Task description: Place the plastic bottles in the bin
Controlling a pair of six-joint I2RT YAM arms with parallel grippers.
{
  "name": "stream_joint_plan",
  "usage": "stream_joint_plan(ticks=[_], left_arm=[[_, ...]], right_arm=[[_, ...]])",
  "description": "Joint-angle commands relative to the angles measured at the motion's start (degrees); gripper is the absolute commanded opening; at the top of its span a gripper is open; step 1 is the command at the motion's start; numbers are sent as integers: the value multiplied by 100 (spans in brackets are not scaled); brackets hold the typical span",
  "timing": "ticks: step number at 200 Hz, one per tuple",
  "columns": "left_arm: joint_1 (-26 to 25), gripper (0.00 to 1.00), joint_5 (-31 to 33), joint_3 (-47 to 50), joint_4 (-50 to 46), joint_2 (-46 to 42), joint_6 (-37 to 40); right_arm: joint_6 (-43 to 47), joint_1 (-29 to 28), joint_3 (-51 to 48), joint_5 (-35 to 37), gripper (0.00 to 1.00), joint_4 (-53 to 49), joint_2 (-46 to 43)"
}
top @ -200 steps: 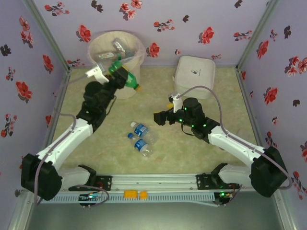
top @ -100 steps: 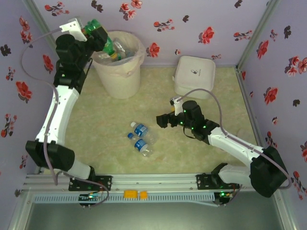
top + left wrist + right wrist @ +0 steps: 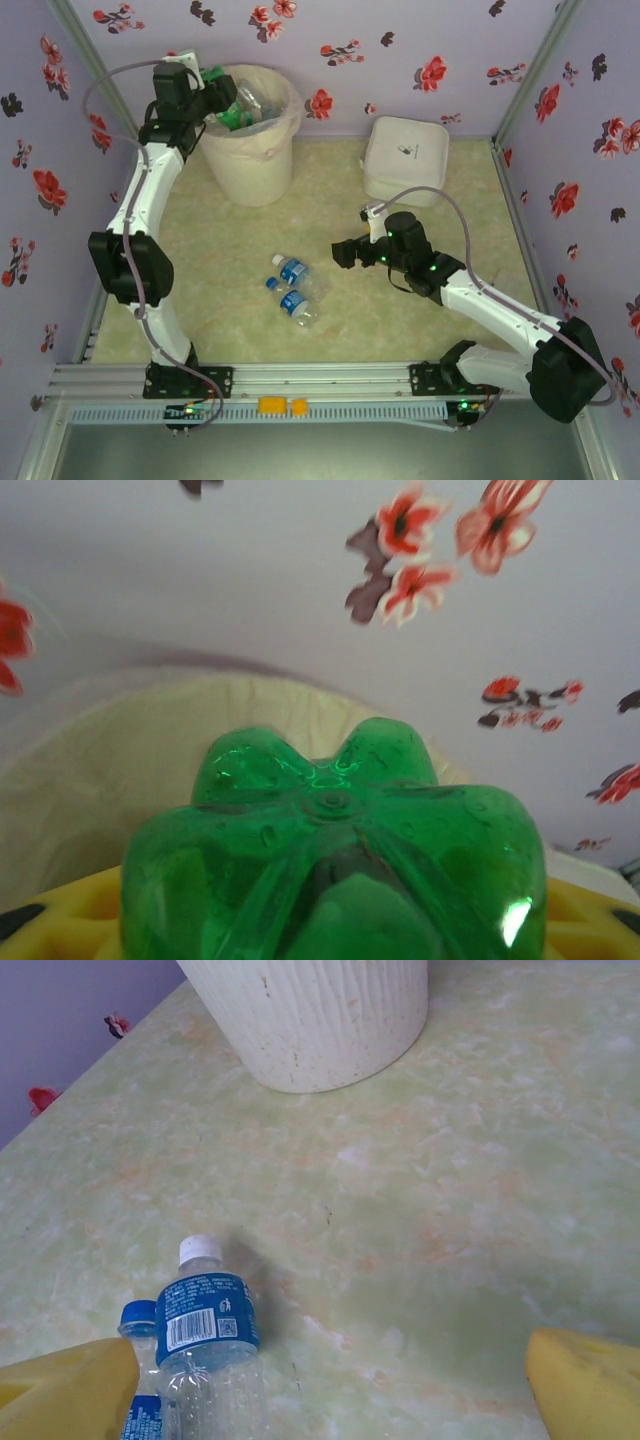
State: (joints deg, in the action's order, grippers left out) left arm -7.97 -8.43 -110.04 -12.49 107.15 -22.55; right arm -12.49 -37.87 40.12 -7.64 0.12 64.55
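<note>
Lilac walls (image 3: 360, 30) printed with red and dark flowers close in a pale green marbled bench (image 3: 230, 240). The bin (image 3: 250, 170) stands at the bench's back, its translucent liner folded over the rim. A white lidded box (image 3: 405, 160) sits well to the bin's right.

The left arm (image 3: 140, 200) stands tall beside the bin, bent over its rim. The left hand (image 3: 218, 95) is clamped on a green bottle (image 3: 233, 114), which hangs over the bin's mouth. The left wrist view shows the bottle's lobed base between yellow fingers (image 3: 60, 910). The right arm (image 3: 490, 305) lies low. Its right hand (image 3: 345, 252) is spread wide and empty, in front of the bin and to its right.

Half a second ago the green bottle sat at the bin's far-left rim; now it is further over the opening. The two clear bottles (image 3: 295, 285) (blue labels) have stayed in front of the bin.
</note>
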Motion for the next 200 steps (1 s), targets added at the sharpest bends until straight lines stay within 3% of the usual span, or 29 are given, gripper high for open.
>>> stream_joint_plan(ticks=[1, 7, 13, 23, 26, 56, 97, 158, 200], left_arm=[[-74, 50, -244, -224, -247, 105, -12], [-82, 55, -256, -260, -332, 140, -9], [-82, 66, -248, -328, -447, 174, -4], [-82, 97, -99, -454, -648, 195, 20], [-82, 100, -41, -485, -700, 196, 33], [-73, 100, 455, -500, -767, -169, 277], [-71, 100, 539, 181, -310, -1112, 211], [-194, 100, -308, 3299, 1418, -3252, -815], [-651, 100, -312, 5686, 2334, -4617, -1591]], right_arm=[[91, 25, 15, 122, 100, -82, -93], [89, 25, 18, 122, 100, -78, -88], [82, 25, 14, 116, 100, -80, -68], [80, 25, 22, 114, 100, -89, -50], [84, 25, 22, 121, 100, -90, -56], [87, 25, 23, 157, 100, -91, 14], [-31, 16, 125, -94, 100, -5, 345], [-260, -263, 328, -132, 100, -404, 846], [-437, -687, 463, -287, 100, -501, 1135]])
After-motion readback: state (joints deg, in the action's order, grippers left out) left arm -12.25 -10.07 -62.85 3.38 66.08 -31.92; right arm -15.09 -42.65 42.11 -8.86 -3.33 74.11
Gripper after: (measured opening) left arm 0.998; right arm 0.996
